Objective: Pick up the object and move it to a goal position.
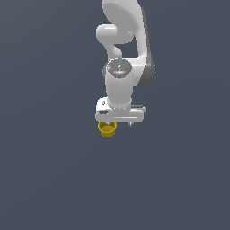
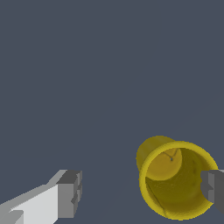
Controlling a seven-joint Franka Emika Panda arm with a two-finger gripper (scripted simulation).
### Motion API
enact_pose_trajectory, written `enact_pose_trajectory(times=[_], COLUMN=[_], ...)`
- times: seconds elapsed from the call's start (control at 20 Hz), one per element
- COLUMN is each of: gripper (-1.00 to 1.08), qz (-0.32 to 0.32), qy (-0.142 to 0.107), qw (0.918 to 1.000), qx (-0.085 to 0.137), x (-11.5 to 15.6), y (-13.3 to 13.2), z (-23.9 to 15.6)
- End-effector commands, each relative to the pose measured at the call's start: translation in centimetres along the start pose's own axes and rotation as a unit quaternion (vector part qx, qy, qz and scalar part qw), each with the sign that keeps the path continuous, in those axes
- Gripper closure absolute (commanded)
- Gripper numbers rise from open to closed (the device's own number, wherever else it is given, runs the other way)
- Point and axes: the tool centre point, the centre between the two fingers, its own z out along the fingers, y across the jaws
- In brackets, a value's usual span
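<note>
One yellow cup (image 1: pixel 107 130) sits on the dark grey worktop (image 1: pixel 49 179), directly under the arm's white hand, toward the hand's end on the exterior view's left. In the exterior view the hand hides the far part of the cup's rim and the claw (image 1: pixel 117 122) fingers are hard to make out. In the wrist view the claw (image 2: pixel 142 192) is spread wide: one finger (image 2: pixel 70 192) stands well apart from the cup (image 2: pixel 175 179), the other overlaps the rim and is cut off by the picture edge. Contact there cannot be judged.
</note>
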Motion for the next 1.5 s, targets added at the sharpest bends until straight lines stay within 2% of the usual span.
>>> enact_pose_trajectory(times=[0.0,0.35,0.7,1.15,1.45], gripper=[-0.20,-0.20,-0.20,-0.20,-0.20], qz=[0.000,0.019,0.002,-0.065,-0.137], qy=[0.000,0.005,0.001,-0.013,-0.030], qw=[1.0000,0.9998,1.0000,0.9978,0.9901], qx=[0.000,0.000,-0.002,-0.007,-0.010], x=[0.0,0.4,0.4,0.4,0.3], y=[0.0,1.4,1.6,2.6,3.8], z=[0.0,-0.9,-0.6,0.1,0.9])
